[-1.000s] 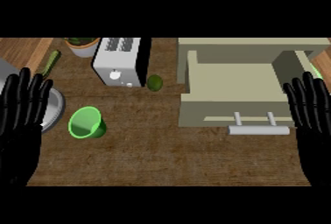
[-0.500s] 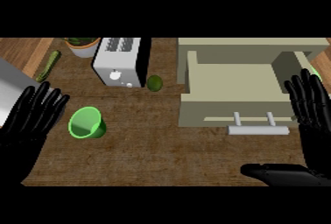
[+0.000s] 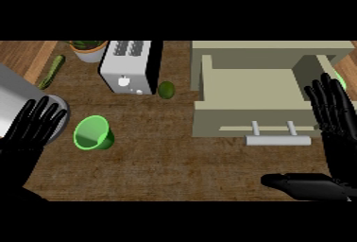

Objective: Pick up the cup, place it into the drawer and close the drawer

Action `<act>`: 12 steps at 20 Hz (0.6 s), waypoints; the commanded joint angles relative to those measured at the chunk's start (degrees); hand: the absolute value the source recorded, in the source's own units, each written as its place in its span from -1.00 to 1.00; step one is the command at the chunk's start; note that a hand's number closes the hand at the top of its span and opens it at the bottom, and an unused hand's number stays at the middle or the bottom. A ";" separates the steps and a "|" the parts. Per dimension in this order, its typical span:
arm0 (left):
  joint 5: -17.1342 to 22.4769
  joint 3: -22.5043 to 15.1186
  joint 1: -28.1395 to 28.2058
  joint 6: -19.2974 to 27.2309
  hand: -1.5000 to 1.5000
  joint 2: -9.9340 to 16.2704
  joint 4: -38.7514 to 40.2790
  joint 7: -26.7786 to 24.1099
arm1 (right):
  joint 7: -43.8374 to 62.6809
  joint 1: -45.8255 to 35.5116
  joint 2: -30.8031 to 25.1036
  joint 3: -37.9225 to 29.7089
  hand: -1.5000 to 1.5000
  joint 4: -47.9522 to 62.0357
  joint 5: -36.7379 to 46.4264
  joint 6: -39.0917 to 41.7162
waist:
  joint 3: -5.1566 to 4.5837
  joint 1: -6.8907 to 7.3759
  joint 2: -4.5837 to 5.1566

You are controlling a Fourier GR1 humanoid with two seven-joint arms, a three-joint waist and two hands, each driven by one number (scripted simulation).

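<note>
A bright green cup (image 3: 93,133) stands upright on the brown counter at the left, its mouth facing up. My left hand (image 3: 33,126) is just left of the cup, open with fingers spread, apart from it. The beige drawer (image 3: 209,94) stands pulled open at the right, its inside bare, with a pale bar handle (image 3: 277,139) on its front. My right hand (image 3: 333,111) is at the drawer's right side, open with fingers pointing up; its thumb (image 3: 307,185) sticks out leftward below the handle.
A white toaster (image 3: 129,66) stands at the back, with a small dark green fruit (image 3: 166,90) beside it. A potted plant (image 3: 87,48) and a cucumber (image 3: 52,72) sit at the back left. A grey round object (image 3: 14,99) lies under my left hand.
My left hand has moved right and down towards the cup. My right hand has shifted slightly inward, and its thumb has come into view at the lower right.
</note>
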 commanded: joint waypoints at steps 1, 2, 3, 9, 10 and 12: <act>-3.69 2.64 0.83 -2.14 -1.00 0.40 5.97 -3.84 | 2.75 -0.68 -0.45 -0.40 -1.00 -1.79 -0.29 0.66 | -0.01 -0.02 -0.04; -9.56 1.23 -1.55 -1.62 -1.00 -1.44 11.70 -8.45 | 2.77 1.76 1.32 2.44 -1.00 -5.03 1.71 -0.65 | -0.04 -0.42 0.00; -8.64 2.87 -5.64 1.39 -1.00 0.07 12.60 -6.07 | -3.46 -1.28 -2.33 -4.53 -1.00 3.44 -3.20 3.04 | 0.01 -0.32 0.11; -14.72 4.99 -8.05 0.44 -1.00 1.89 25.07 -13.40 | -3.10 -0.73 -0.30 -2.47 -1.00 4.21 0.21 1.57 | 0.00 -0.20 0.04; -20.45 3.42 -8.97 1.12 -1.00 -0.29 32.31 -21.04 | -4.02 -0.52 -1.27 -3.76 -1.00 3.22 -2.04 2.98 | -0.04 -0.65 0.16; -22.12 2.53 -9.58 2.07 -1.00 -0.17 33.72 -21.97 | -5.31 -4.27 -1.07 -4.44 -1.00 9.28 -1.51 2.77 | -0.01 -0.14 0.10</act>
